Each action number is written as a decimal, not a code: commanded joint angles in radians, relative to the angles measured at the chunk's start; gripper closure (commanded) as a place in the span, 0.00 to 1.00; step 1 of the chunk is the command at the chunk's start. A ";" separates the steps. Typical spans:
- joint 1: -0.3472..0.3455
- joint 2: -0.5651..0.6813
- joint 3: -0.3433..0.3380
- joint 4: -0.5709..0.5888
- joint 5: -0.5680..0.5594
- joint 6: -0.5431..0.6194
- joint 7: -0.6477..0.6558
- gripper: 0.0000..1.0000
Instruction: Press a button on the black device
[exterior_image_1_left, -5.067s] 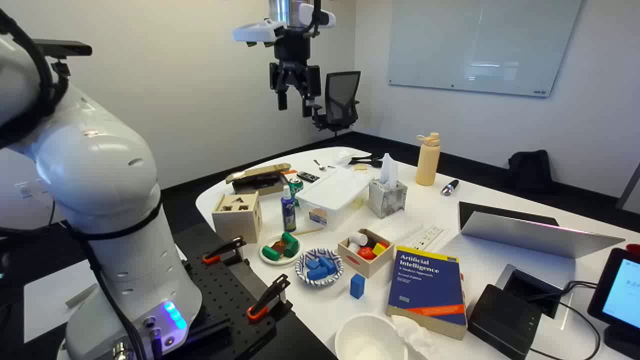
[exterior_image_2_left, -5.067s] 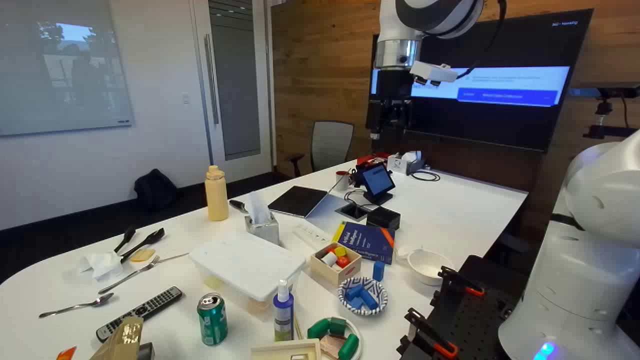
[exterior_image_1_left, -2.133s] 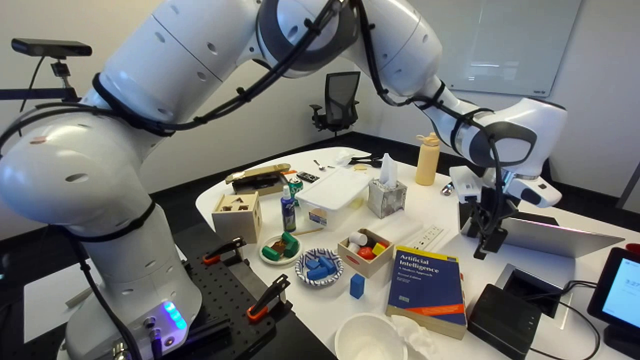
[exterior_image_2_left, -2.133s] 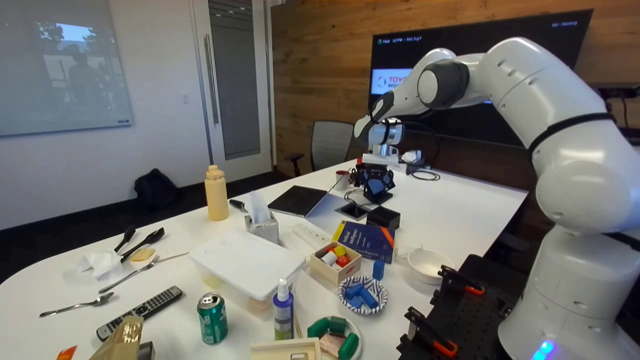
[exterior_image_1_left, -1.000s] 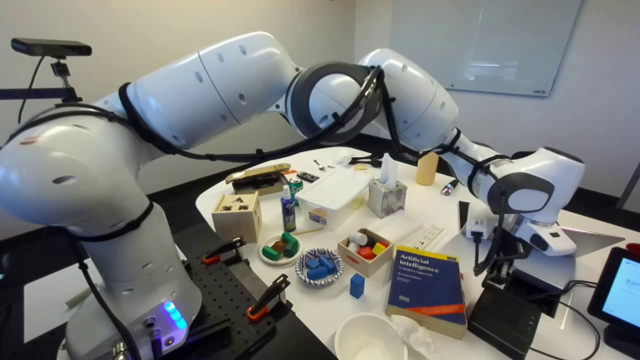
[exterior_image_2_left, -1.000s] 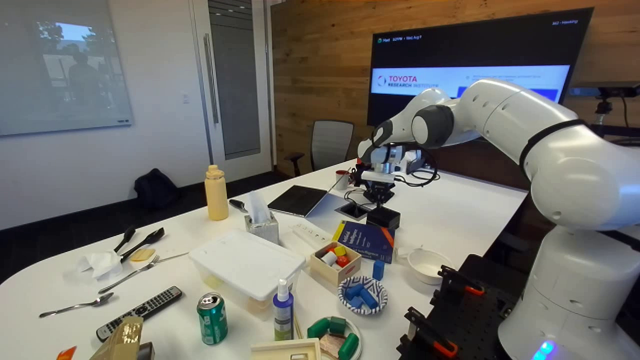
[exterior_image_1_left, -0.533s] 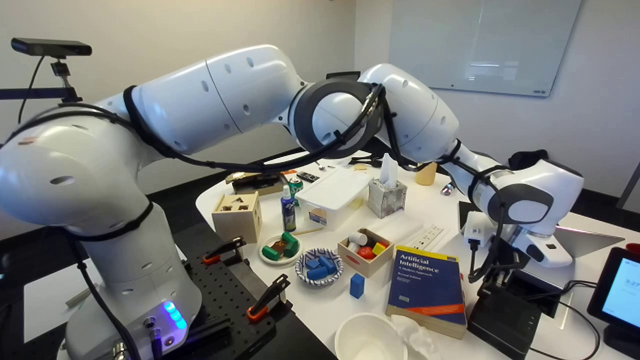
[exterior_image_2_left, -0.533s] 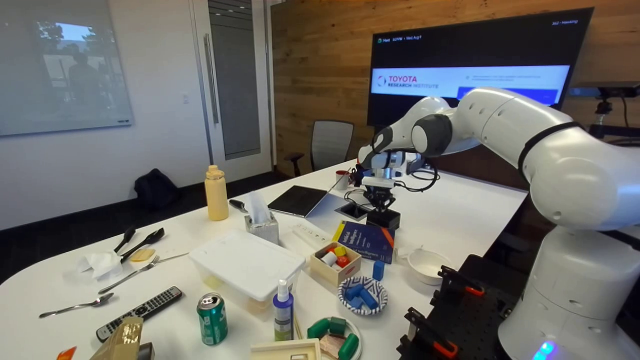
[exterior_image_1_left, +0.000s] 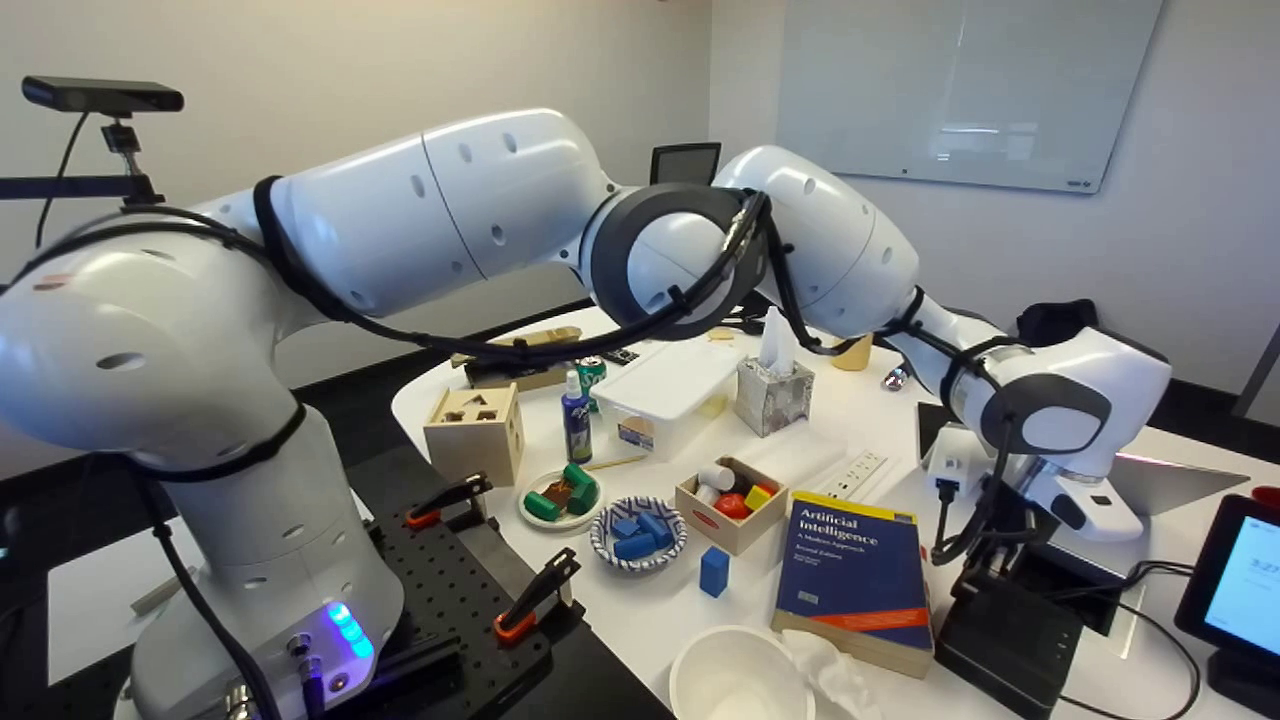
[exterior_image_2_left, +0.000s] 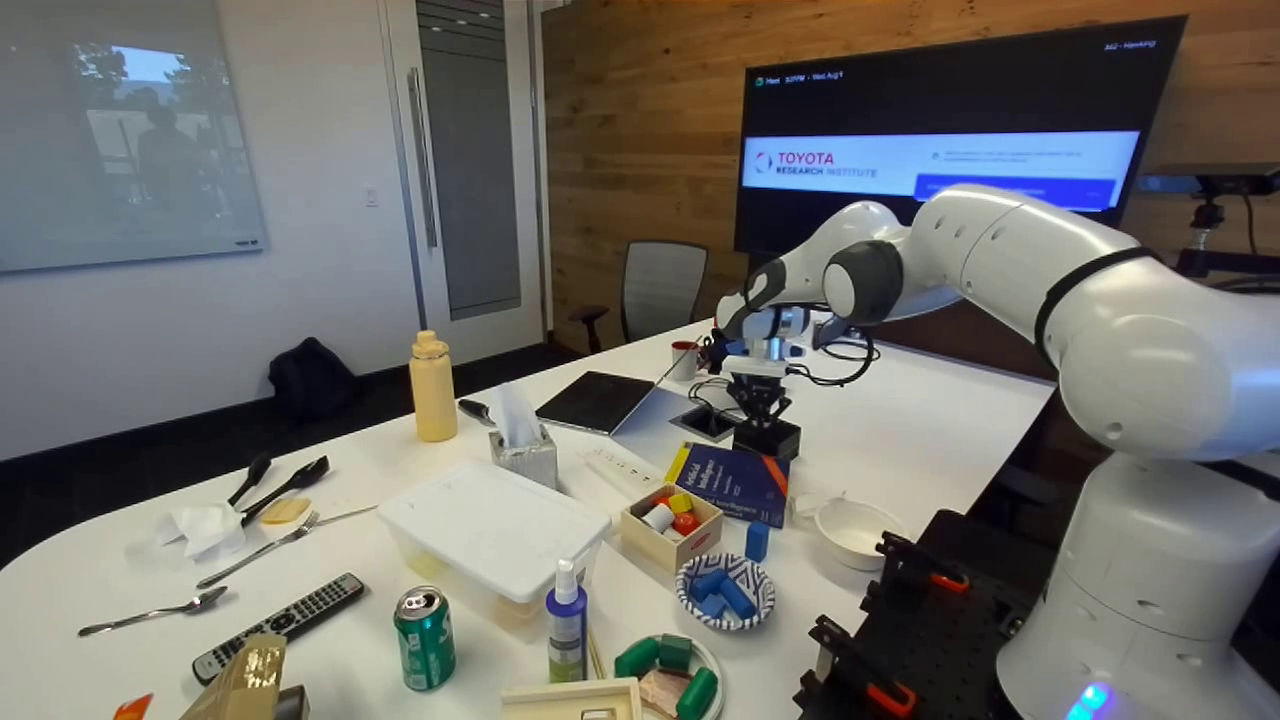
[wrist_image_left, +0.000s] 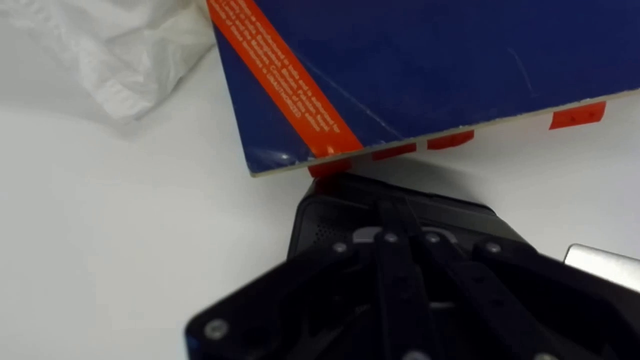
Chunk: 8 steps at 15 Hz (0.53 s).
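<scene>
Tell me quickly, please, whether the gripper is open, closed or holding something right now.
Gripper: closed, jaws together with nothing seen between them, pointing down at the black device.

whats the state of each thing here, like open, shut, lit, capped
Fingers: closed together
Black device: under the fingers, pressed or not can't tell
Book: closed, lying flat
TV: on
Small screen: lit
Bin: lidded
Yellow bottle: capped, upright
Can: upright
Spray bottle: upright
Base light: glowing blue
</scene>
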 joint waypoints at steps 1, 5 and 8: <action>-0.017 0.043 -0.002 0.068 -0.006 -0.053 0.037 1.00; -0.018 0.043 -0.006 0.059 -0.001 -0.045 0.033 1.00; -0.018 0.034 0.001 0.052 0.005 -0.038 0.027 1.00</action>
